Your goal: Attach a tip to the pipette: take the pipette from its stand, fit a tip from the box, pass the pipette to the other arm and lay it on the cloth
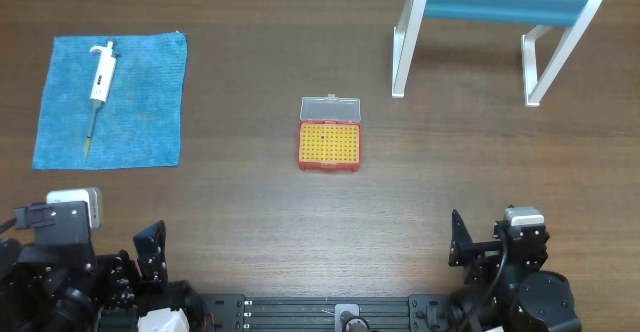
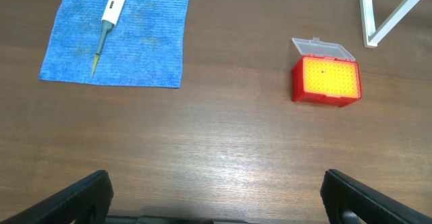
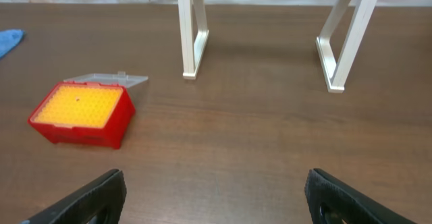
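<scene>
Pipette (image 1: 100, 77), yellow tip (image 1: 88, 148) fitted, lies on the blue cloth (image 1: 150, 122), well apart from its stand (image 1: 500, 0). Left gripper (image 2: 216, 196) and right gripper (image 3: 216, 196): fingers spread, holding nothing.

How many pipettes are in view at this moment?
1. The pipette lies on the blue cloth on the left arm's side, with a tip on its end. The stand holds none, and nothing seems hidden.
</scene>
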Available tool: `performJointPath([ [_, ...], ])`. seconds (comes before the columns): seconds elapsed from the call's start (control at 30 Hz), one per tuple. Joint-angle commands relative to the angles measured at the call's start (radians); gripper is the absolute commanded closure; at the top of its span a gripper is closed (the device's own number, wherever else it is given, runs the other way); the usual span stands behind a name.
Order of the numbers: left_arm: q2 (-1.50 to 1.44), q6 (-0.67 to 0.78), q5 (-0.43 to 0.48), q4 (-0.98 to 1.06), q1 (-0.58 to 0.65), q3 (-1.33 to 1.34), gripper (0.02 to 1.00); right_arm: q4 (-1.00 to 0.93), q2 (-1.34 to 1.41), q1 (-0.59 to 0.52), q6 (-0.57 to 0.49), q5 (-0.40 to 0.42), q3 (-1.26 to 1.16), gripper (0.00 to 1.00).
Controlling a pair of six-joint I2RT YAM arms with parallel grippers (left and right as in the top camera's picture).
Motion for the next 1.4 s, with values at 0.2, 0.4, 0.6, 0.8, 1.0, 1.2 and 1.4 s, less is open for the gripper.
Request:
performJointPath([
  [0.2, -0.004, -0.016, 0.011, 0.000, -0.034, -0.011, 0.020, -0.043, -0.002, -0.005, 0.011, 0.017, -0.007, 0.141],
  [0.4, -0.063, -0.014, 0.004, 0.002, -0.107, -0.059, 0.023, -0.043, -0.002, -0.005, 0.011, 0.017, -0.007, 0.141],
  [0.6, -0.260, -0.012, 0.010, 0.347, -0.106, -0.301, 0.023, -0.043, -0.002, -0.004, 0.011, 0.017, -0.007, 0.141],
  [0.8, -0.474, -0.013, 0.003, 1.092, -0.108, -0.813, 0.023, -0.043, -0.002, -0.005, 0.011, 0.017, -0.007, 0.141],
  [1.0, -0.621, -0.016, 0.010, 1.624, -0.156, -1.305, 0.023, -0.043, -0.002, -0.005, 0.011, 0.017, -0.007, 0.141],
  [1.2, -0.726, -0.016, 0.006, 1.791, -0.167, -1.542, 0.023, -0.043, -0.002, -0.005, 0.011, 0.017, -0.007, 0.141],
  [1.4, -0.726, -0.013, 0.003, 1.738, -0.166, -1.595, 0.020, -0.043, -0.002, -0.004, 0.011, 0.017, -0.007, 0.141],
])
